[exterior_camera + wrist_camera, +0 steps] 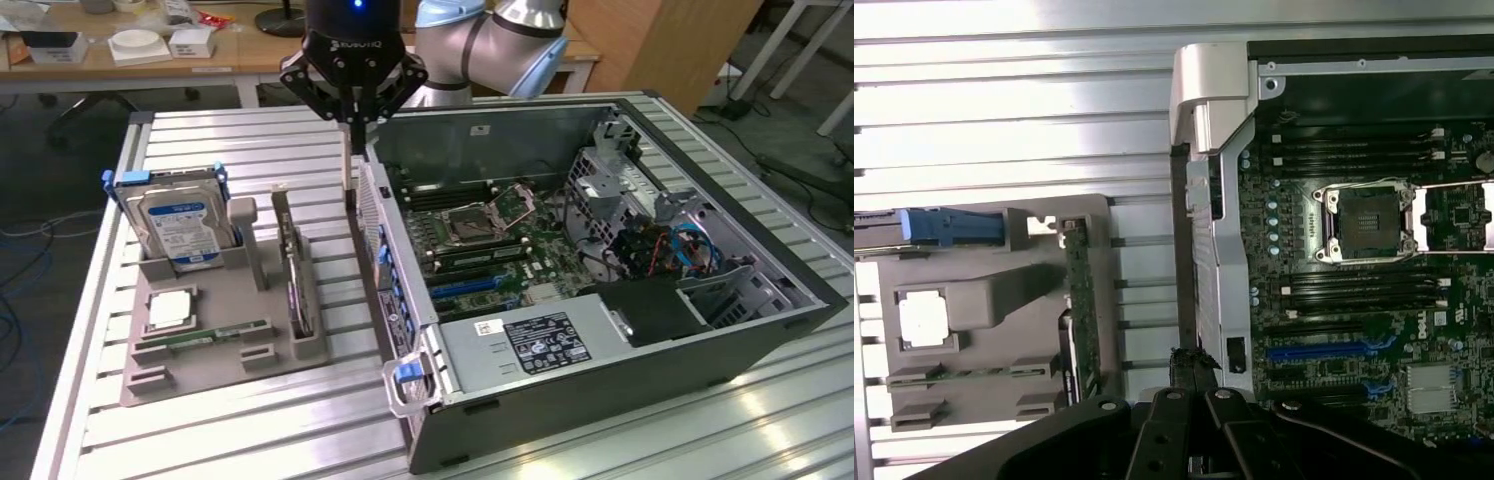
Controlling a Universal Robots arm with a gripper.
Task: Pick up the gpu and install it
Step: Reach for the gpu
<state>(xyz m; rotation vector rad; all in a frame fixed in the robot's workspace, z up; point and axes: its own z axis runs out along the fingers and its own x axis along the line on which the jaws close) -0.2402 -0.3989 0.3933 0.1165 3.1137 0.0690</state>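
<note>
Black gripper (351, 190), jaws shut on nothing, hangs in the lane between the matte grey moulded plastic holder (227, 290) and the open black-and-silver metal computer case (601, 400); the gpu (296, 275), a thin dark circuit card with a silvery end bracket, is unheld.

The two slim fingers are pressed together, upright over the ribbed aluminium table (267, 140). The case's sheet-metal rim lies close on one side of the jaws, and a few bare slats separate them from the holder on the other. The gpu stands on edge in the holder slot nearest the jaws, apart from them. Beyond it, a boxy hard drive with a blue-white label (180, 225) stands upright. In the wrist view the gripper's black body hides the case's near edge, and whether the fingertips touch the table is hard to make out.
</note>
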